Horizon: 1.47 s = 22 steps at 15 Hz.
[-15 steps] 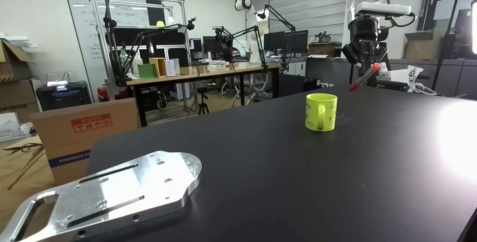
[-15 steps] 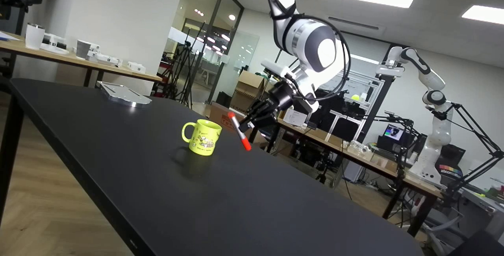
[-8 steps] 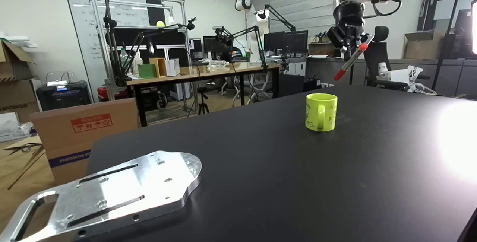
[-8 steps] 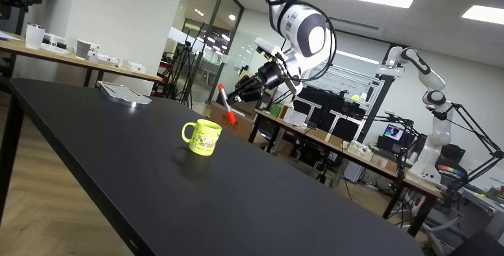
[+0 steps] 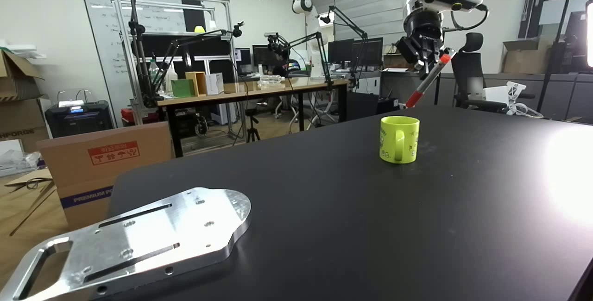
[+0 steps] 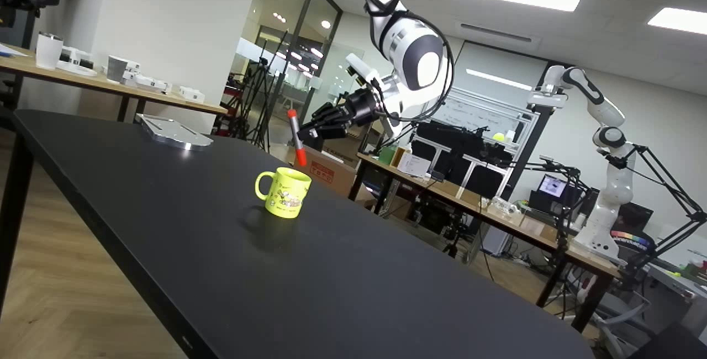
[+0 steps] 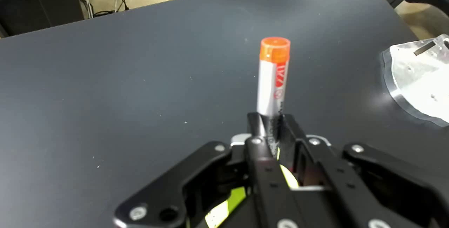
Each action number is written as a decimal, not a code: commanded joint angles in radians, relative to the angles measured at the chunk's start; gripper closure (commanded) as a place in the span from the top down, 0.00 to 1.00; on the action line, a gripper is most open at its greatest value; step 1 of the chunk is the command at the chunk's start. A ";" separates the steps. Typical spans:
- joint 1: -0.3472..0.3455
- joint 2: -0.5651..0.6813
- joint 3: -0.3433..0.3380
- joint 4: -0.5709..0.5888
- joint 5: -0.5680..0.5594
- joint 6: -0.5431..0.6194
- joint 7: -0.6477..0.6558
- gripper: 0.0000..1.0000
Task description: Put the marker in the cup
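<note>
Two fingers [image 7: 290, 129] of the gripper [image 7: 272, 121] pinched the marker [image 6: 296, 137] near its middle, holding it in the air near the cup [image 6: 284, 193], apart from its rim. In both exterior views the marker's long axis leaned, both ends red, the lower pointing down towards the cup. The cup stood upright on the black table [image 6: 342, 281]; in the wrist view the gripper blocked most of it. Well apart lay a silver plate [image 5: 162, 231], with a cardboard box [image 5: 111, 171] beyond the table's edge.
</note>
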 commanded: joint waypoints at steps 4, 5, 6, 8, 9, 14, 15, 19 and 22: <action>0.004 0.127 0.013 0.121 0.023 -0.030 0.048 0.05; 0.003 0.143 0.012 0.131 0.022 -0.027 0.049 0.05; 0.002 0.160 0.012 0.141 0.023 -0.018 0.048 0.05; -0.002 0.194 0.017 0.165 0.026 -0.004 0.048 0.05; -0.002 0.207 0.018 0.176 0.028 0.006 0.047 0.05; 0.004 0.222 0.020 0.197 0.032 0.036 0.032 0.48; 0.003 0.215 0.022 0.195 0.032 0.038 0.028 0.56; -0.009 0.150 0.022 0.176 0.034 0.034 0.009 0.83; -0.023 0.073 0.014 0.134 0.017 0.020 -0.032 0.99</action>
